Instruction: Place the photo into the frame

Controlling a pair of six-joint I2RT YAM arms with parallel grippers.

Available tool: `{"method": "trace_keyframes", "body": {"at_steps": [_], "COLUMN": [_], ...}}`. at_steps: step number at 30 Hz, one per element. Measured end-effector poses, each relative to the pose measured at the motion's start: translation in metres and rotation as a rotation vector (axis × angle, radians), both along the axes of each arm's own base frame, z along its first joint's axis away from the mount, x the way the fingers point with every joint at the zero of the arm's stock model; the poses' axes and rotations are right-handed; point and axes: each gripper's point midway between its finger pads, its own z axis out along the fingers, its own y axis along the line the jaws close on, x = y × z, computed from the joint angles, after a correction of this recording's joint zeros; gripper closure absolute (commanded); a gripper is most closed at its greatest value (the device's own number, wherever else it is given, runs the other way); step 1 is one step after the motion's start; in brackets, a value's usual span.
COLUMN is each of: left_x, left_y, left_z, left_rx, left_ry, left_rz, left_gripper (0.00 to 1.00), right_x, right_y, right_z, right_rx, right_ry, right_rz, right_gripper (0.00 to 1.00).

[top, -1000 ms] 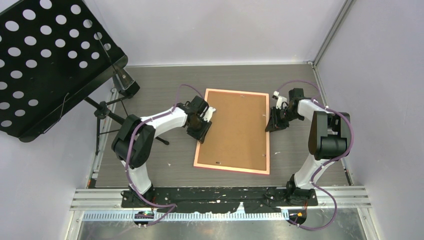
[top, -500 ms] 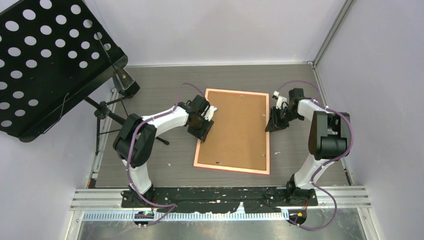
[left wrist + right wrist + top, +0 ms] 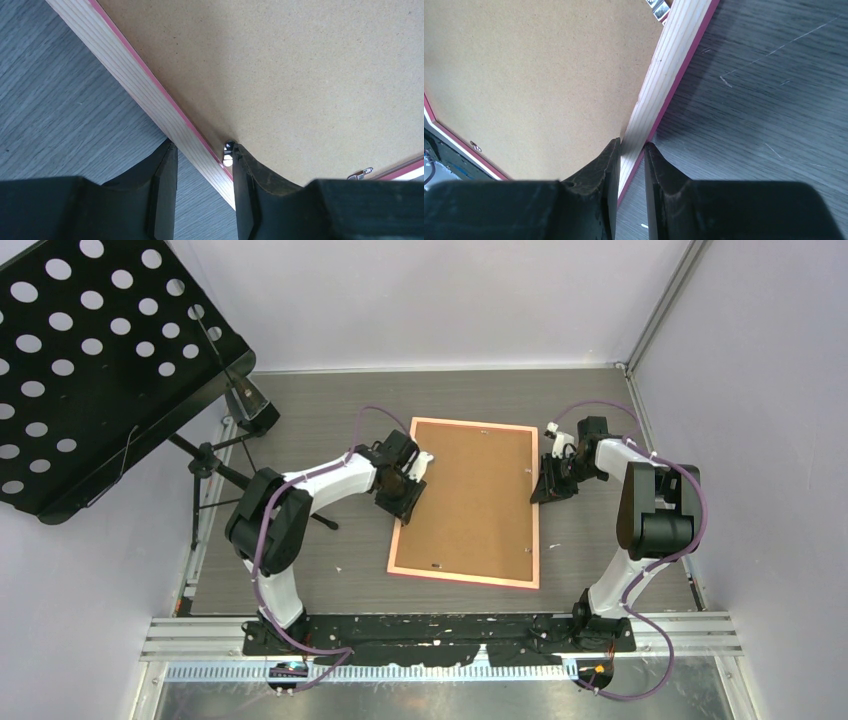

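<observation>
The frame [image 3: 465, 424] lies face down on the grey table, its brown backing board [image 3: 470, 502] upward inside the pink-orange rails. The photo is hidden. My left gripper [image 3: 407, 488] straddles the left rail [image 3: 150, 100]. It is closed: one finger stands over the table against the rail, the other rests on the board against a small metal clip [image 3: 228, 153]. My right gripper [image 3: 541, 484] is shut on the right rail [image 3: 659, 95], one finger on the board side and one on the outer pink edge.
A black perforated music stand [image 3: 100, 360] on a tripod stands at the far left, overhanging the table's left edge. More clips sit on the board [image 3: 361, 173] [image 3: 658, 9]. Pale walls close in on the back and both sides.
My left gripper has edged slightly along the left rail toward the far end, and its jaws have shifted a little. The right gripper and the frame have not moved.
</observation>
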Motion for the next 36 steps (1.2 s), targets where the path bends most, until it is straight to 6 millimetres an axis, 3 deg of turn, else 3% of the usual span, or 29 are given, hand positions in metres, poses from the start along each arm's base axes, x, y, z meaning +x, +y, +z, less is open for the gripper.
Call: {"method": "trace_keyframes", "body": {"at_steps": [5,8,13,19,23,30,36], "left_x": [0.0,0.001,0.007,0.012,0.011,0.009,0.011], "left_y": [0.0,0.002,0.009,0.016,0.018,0.028,0.03], "left_z": [0.0,0.0,0.001,0.001,0.001,0.001,0.002], "left_rx": [-0.002,-0.011,-0.039,-0.073,-0.08,-0.063,-0.06], "left_ry": [0.002,-0.001,0.006,0.028,0.042,0.064,0.058], "left_rz": [0.003,0.016,0.051,0.097,0.101,0.122,0.128], "left_gripper": [0.76,0.87,0.88,0.64,0.54,0.51,0.57], "right_x": [0.0,0.0,0.0,0.0,0.0,0.0,0.0], "right_y": [0.0,0.0,0.003,0.007,0.007,0.007,0.008], "right_z": [0.0,0.0,0.0,0.0,0.0,0.0,0.0], "right_rx": [0.0,0.001,0.019,0.033,0.034,0.035,0.04], "right_ry": [0.0,0.0,0.002,0.002,0.002,0.003,0.003], "right_rz": [0.0,0.0,0.004,0.009,0.009,0.009,0.01], "right_gripper": [0.95,0.95,0.95,0.95,0.94,0.95,0.95]}}
